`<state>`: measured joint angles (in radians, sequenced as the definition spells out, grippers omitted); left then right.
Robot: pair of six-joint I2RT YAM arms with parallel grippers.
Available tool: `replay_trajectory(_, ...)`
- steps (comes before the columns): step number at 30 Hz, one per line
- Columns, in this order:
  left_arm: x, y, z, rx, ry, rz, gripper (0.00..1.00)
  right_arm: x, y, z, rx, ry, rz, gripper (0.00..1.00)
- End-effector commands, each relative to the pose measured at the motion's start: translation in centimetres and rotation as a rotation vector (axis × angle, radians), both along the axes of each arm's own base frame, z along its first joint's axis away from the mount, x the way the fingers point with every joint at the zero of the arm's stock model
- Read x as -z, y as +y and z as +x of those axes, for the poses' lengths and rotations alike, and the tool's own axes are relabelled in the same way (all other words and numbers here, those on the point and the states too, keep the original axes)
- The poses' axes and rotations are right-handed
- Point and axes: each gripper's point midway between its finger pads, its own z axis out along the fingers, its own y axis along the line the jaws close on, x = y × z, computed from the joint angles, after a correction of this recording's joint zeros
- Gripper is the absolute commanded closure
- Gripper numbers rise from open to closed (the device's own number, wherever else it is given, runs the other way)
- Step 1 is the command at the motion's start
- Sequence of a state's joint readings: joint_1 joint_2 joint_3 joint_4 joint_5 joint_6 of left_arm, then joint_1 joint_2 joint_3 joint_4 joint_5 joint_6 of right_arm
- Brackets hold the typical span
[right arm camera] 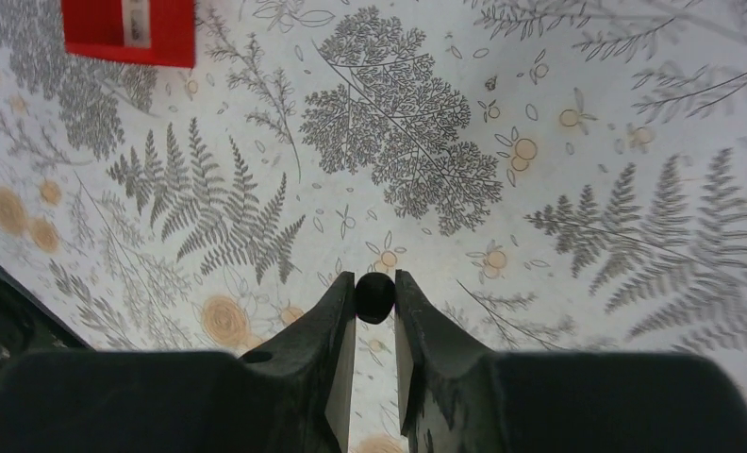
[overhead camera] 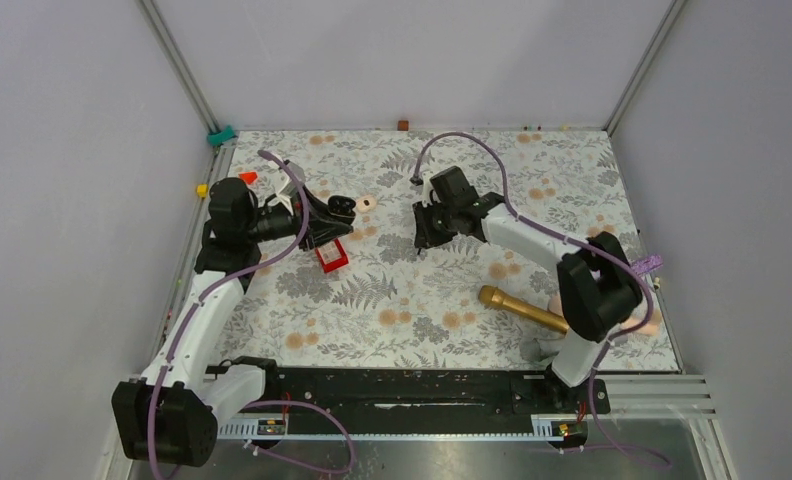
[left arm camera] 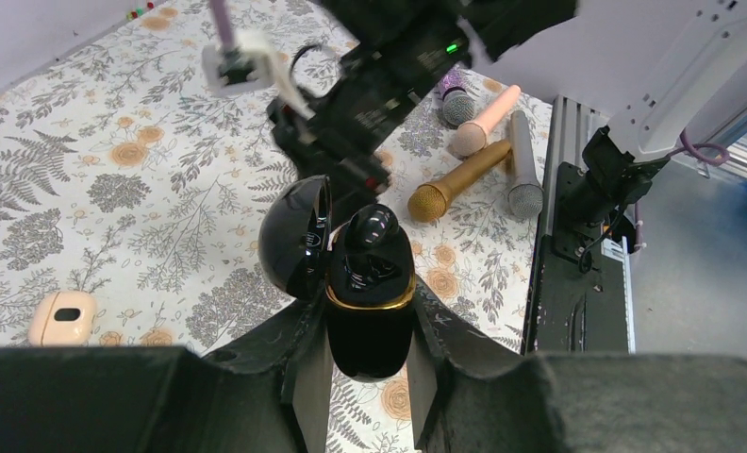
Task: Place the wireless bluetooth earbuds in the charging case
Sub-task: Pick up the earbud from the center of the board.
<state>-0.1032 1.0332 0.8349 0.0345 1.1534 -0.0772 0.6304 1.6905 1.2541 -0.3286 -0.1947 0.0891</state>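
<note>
The black charging case (left arm camera: 370,326), gold-rimmed, is clamped upright in my left gripper (left arm camera: 370,307), which is shut on its body. Its round lid (left arm camera: 292,241) hangs open to the left, and the glossy black inside (left arm camera: 374,250) faces up. Whether a bud sits in it I cannot tell. In the top view this case (overhead camera: 340,205) is held above the mat at back left. My right gripper (right arm camera: 374,288) is shut on one small black earbud (right arm camera: 374,297) at its fingertips, just over the fern-print mat. From above, that gripper (overhead camera: 423,243) points down, to the right of the case.
A red box (overhead camera: 331,257) lies on the mat between the arms, also at the right wrist view's top left as the red box (right arm camera: 129,28). A small pale object (left arm camera: 61,316) lies near the case. A gold microphone (overhead camera: 522,308) and other microphones (left arm camera: 483,123) lie at the right.
</note>
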Motion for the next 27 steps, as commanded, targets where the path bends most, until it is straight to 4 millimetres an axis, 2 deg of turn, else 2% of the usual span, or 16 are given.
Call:
replay_trajectory(1,-1.7,0.0,-0.4,-0.010,-0.083,-0.016,0.85,0.1,3.3,1.9,0.131,0.154,0.225,0.85)
replay_trajectory(7,-1.4,-0.1,-0.1,-0.011,-0.070,-0.027,0.85,5.3,3.7,1.4,0.204,0.321,0.202,0.84)
replay_trajectory(13,-1.0,-0.2,0.3,-0.014,-0.061,-0.033,0.84,8.1,3.5,0.9,0.245,0.394,0.175,0.83)
replay_trajectory(17,-1.0,-0.1,0.4,-0.017,-0.066,-0.034,0.84,8.6,3.4,0.5,0.254,0.411,0.178,0.82)
replay_trajectory(23,-1.1,-0.1,0.3,-0.019,-0.071,-0.034,0.84,7.8,3.4,-0.1,0.251,0.415,0.202,0.69)
replay_trajectory(27,-1.2,-0.1,0.3,-0.021,-0.077,-0.034,0.84,7.6,3.1,-0.6,0.237,0.407,0.200,0.65)
